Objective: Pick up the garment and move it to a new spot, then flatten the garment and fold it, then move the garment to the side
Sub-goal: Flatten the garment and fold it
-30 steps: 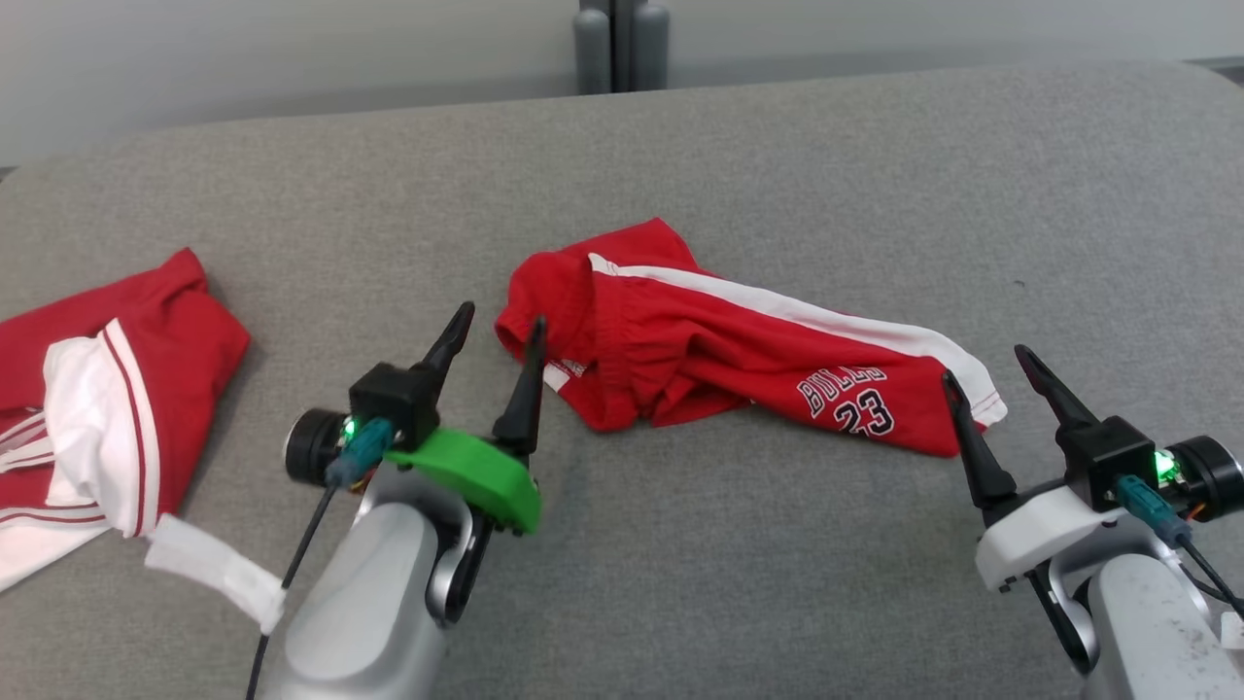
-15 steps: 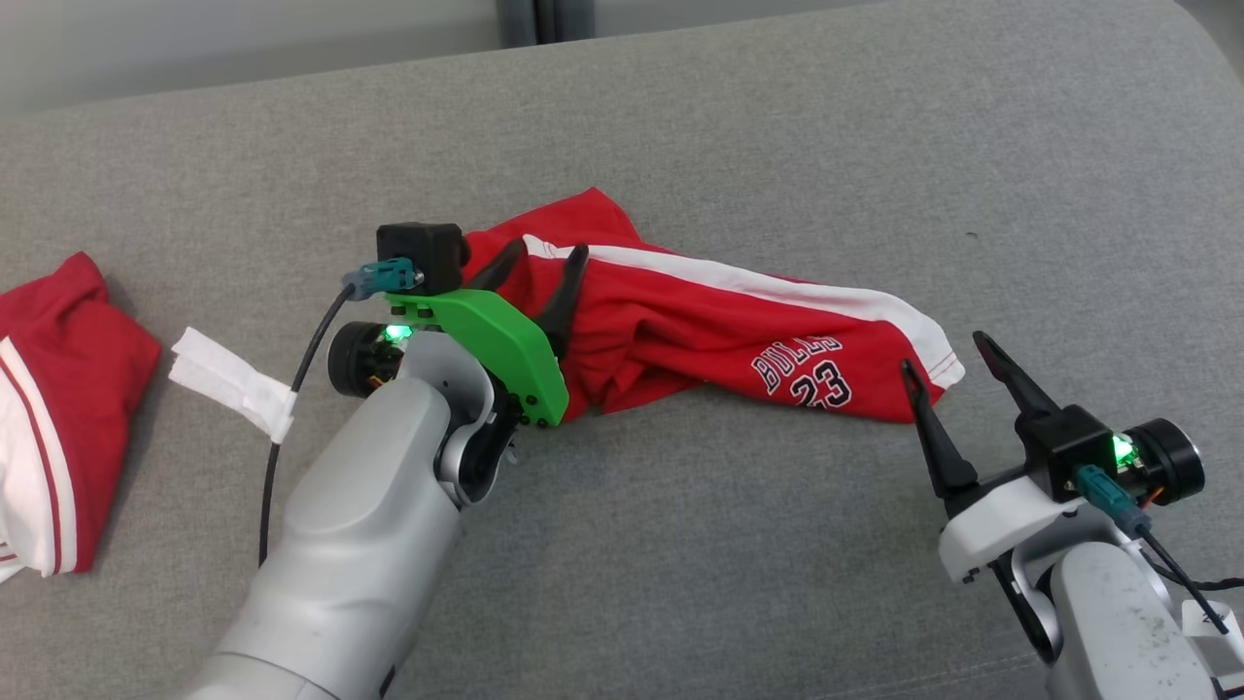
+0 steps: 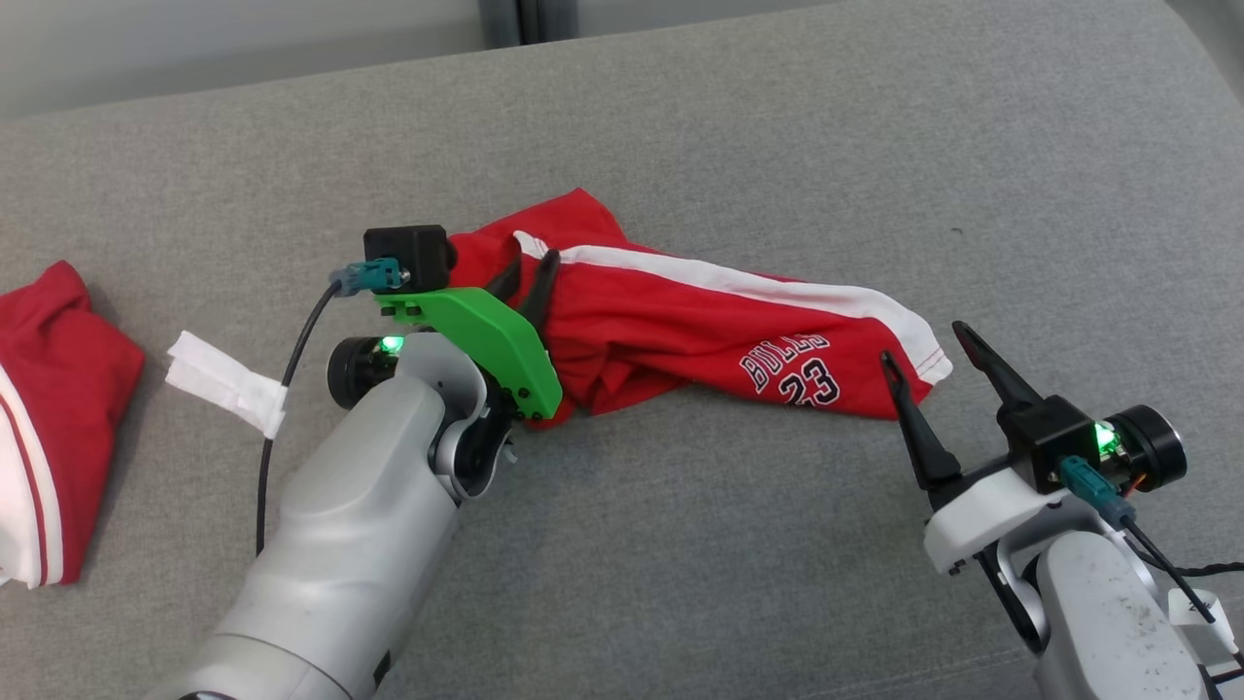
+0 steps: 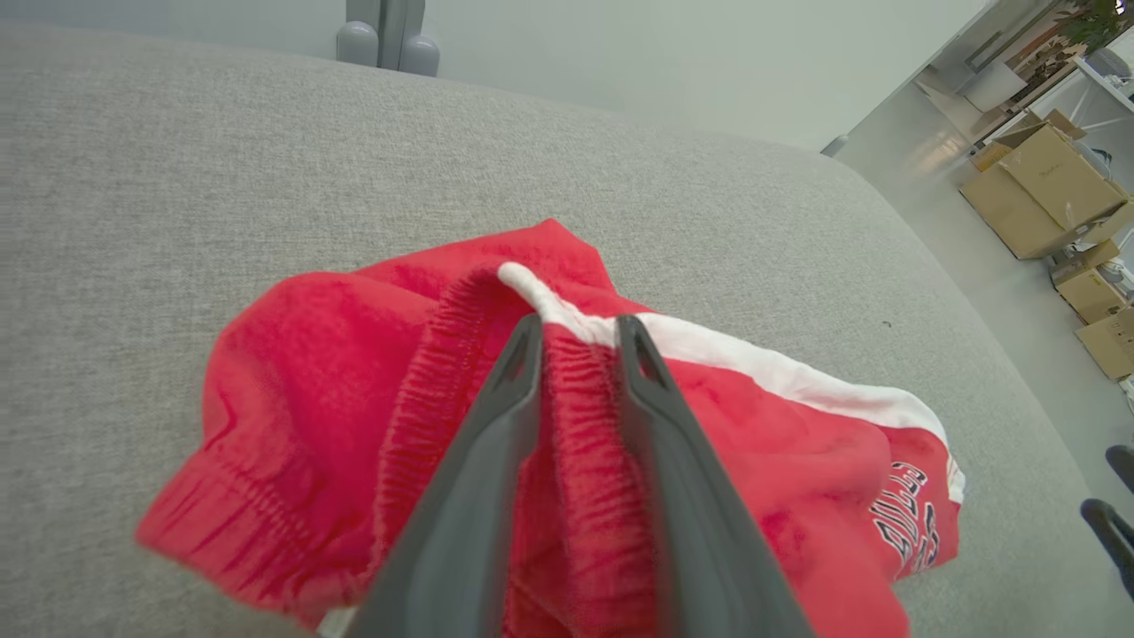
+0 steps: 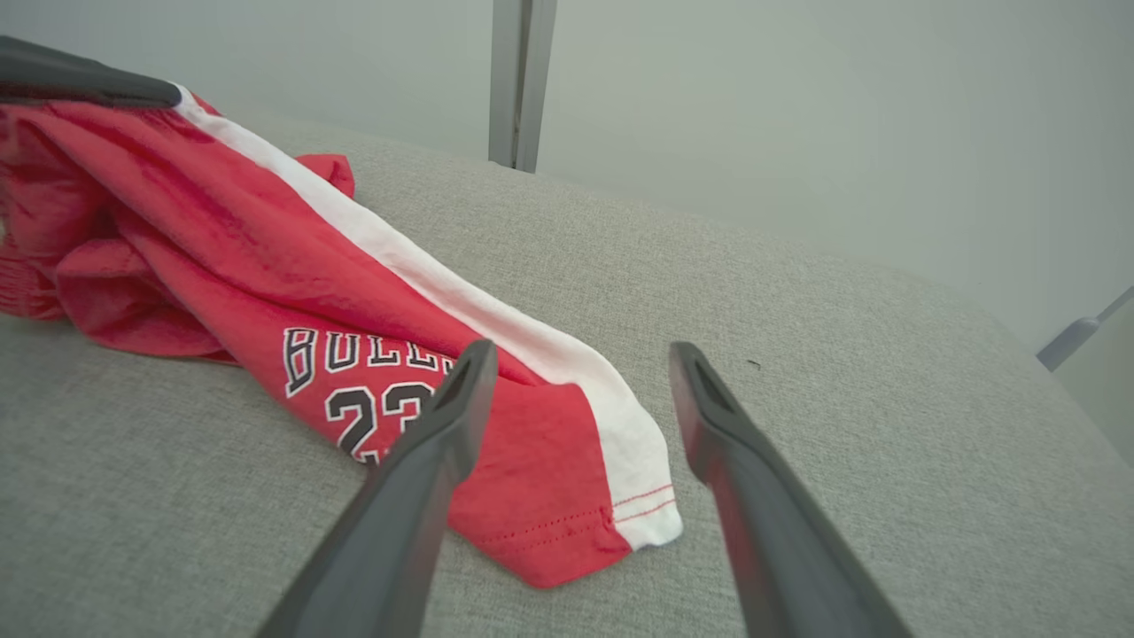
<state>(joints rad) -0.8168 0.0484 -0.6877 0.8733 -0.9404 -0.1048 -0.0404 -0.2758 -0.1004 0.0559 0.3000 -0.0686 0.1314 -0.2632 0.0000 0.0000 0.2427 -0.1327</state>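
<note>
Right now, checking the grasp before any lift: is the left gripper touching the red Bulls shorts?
Touching. The left wrist view shows the left gripper with both fingers pressed against the gathered waistband of the red Bulls shorts.

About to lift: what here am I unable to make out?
Left wrist view: left end effector straddles the garment at its waistband; whether it pinches tight is unclear.
Head view: the green mount hides the garment's near-left corner.
Head view: the second red-and-white cloth is cut off by the left edge.
Right wrist view: a finger of the right end effector covers part of the "23".
</note>
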